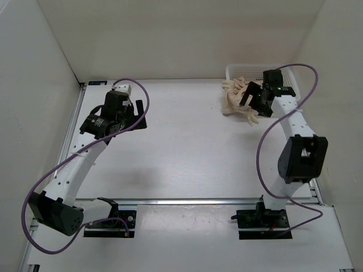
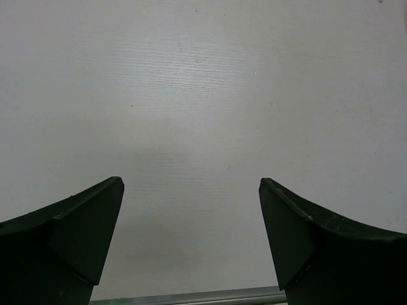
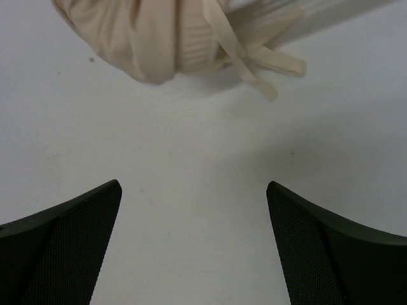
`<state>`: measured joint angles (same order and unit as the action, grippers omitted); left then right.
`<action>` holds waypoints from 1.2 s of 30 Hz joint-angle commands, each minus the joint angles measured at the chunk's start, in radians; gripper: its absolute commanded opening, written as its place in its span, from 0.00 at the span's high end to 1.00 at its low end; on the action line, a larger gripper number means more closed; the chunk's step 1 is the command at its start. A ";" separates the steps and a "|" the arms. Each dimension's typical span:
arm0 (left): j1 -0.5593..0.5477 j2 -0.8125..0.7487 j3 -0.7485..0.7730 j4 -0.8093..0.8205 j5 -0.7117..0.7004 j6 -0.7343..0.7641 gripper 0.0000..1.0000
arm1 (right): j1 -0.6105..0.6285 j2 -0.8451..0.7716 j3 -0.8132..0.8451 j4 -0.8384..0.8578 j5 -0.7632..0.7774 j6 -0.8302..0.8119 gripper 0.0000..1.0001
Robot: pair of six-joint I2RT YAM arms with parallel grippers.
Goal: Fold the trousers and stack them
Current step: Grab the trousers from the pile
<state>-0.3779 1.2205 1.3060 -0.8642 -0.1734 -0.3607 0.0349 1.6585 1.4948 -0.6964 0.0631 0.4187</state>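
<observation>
**Ana:** From above, where are the trousers?

**Ben:** In the far right corner. The trousers (image 1: 233, 99) are bunched up, spilling from the basket (image 1: 286, 71) onto the counter (image 1: 181, 153). The right arm (image 1: 292, 127) reaches that way. Its jaws are spread, right by the heap, and hold nothing.

**Ana:** And the other side?

**Ben:** The left arm (image 1: 74, 170) bends up toward the far left. Its jaws are spread too, well apart from the cloth.

**Ana:** Is there room to move?

**Ben:** There is a broad bare stretch in the middle, between the arms. White walls (image 1: 34, 85) close in on the left, back and right. The basket sits against the back wall, near the right one. A metal rail (image 1: 198, 200) crosses the near edge.

**Ana:** What about the left wrist view?

**Ben:** The jaws stand wide with only pale, faintly speckled counter between them. A metal strip (image 2: 191, 297) shows along the bottom.

**Ana:** And the right wrist?

**Ben:** The jaws are wide again, with bare counter between them. The trousers fill the top left of the view, beyond the tips and apart from them. Two flat ties (image 3: 254, 63) trail off the bundle to the right, lying on the counter. Something pale and blurred sits behind them, and I can't tell what it is.
</observation>
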 commanded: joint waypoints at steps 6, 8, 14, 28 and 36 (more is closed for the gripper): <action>-0.042 -0.019 -0.010 -0.013 -0.057 -0.020 0.00 | -0.006 0.276 0.255 0.064 -0.109 0.025 0.09; -0.042 -0.019 -0.010 -0.013 -0.057 -0.020 0.00 | -0.015 0.344 0.315 0.049 -0.121 0.025 0.24; -0.052 0.028 -0.010 -0.013 -0.057 -0.001 0.00 | -0.015 0.435 0.398 0.020 -0.093 0.045 0.40; -0.061 0.076 0.018 -0.013 -0.057 -0.001 0.00 | -0.015 0.434 0.452 -0.009 -0.026 0.020 0.93; -0.061 0.076 0.027 -0.013 -0.037 -0.011 0.00 | -0.006 0.293 0.519 -0.031 -0.049 0.000 1.00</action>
<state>-0.4343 1.3045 1.3006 -0.8749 -0.2142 -0.3672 0.0265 2.0830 1.9133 -0.7162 0.0235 0.4393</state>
